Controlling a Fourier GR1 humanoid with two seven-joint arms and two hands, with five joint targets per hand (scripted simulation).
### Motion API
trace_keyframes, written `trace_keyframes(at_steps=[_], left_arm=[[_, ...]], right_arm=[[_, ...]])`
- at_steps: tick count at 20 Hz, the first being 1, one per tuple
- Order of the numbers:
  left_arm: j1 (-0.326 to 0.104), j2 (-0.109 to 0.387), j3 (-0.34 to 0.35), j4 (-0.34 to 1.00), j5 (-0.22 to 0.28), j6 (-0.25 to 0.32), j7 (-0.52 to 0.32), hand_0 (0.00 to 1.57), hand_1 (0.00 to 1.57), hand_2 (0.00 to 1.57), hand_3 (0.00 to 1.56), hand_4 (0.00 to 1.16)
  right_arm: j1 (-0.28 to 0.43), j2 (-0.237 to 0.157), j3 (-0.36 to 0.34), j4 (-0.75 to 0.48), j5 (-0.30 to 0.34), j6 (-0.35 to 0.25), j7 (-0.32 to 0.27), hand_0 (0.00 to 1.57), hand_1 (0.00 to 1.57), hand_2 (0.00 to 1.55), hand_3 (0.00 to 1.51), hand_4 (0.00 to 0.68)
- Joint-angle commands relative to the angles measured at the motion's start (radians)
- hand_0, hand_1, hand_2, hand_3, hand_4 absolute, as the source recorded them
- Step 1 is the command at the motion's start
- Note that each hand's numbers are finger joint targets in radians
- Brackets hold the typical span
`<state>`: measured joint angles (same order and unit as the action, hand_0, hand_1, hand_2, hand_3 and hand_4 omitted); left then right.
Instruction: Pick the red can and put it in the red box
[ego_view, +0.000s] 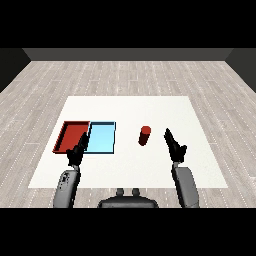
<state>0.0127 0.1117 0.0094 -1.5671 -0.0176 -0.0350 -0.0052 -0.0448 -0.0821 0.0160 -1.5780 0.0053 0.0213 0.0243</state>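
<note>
A: Head view first, since it is the only one. Where is the red can (145, 135)?

B: Upright on the white table (130, 107), a little right of centre. Taking the can as the clock's hub, the right hand (174, 145) sits at about four o'clock, near it but not touching. The two trays lie out at nine o'clock: the light blue tray (101, 138) first, then the red tray (72, 136) touching its far side.

A: And the fingers?

B: The right hand's fingers are straight and held together, pointing up the table toward eleven o'clock, with the thumb a little apart. Nothing is between them. The left hand (79, 148) hovers over the seam where the two trays meet, at the near edge; its fingers look straight and relaxed too, holding nothing.

A: So which step is this?

B: I judge it the approach. The can stands free, nothing is grasped, and both trays look bare inside.

A: What does the next move call for?

B: The right hand should travel toward ten o'clock until the can sits between thumb and fingers, then curl round it. After that comes a lift and a long carry toward nine o'clock, passing over the blue tray to reach the red one. The can is tall and narrow, so a sideways nudge on arrival could tip it.
</note>
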Motion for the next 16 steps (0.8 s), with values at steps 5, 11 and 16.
trace_keyframes(at_steps=[5, 11, 16], left_arm=[[-0.012, -0.025, 0.001, -0.011, 0.004, -0.002, -0.013, 0.00, 0.00, 0.00, 0.00, 0.00], [-0.025, -0.062, 0.046, -0.085, 0.070, -0.036, -0.366, 0.00, 0.00, 0.00, 0.00, 0.00], [-0.037, -0.083, 0.043, -0.015, 0.079, -0.051, -0.443, 0.00, 0.00, 0.00, 0.00, 0.00]], right_arm=[[-0.043, -0.144, -0.206, 0.129, -0.135, 0.138, -0.078, 0.00, 0.00, 0.00, 0.00, 0.000], [-0.051, -0.157, -0.259, 0.137, -0.220, 0.256, -0.364, 0.00, 0.00, 0.00, 0.00, 0.000], [-0.083, -0.197, -0.291, 0.205, -0.244, 0.321, -0.385, 0.00, 0.00, 0.00, 0.00, 0.000]])
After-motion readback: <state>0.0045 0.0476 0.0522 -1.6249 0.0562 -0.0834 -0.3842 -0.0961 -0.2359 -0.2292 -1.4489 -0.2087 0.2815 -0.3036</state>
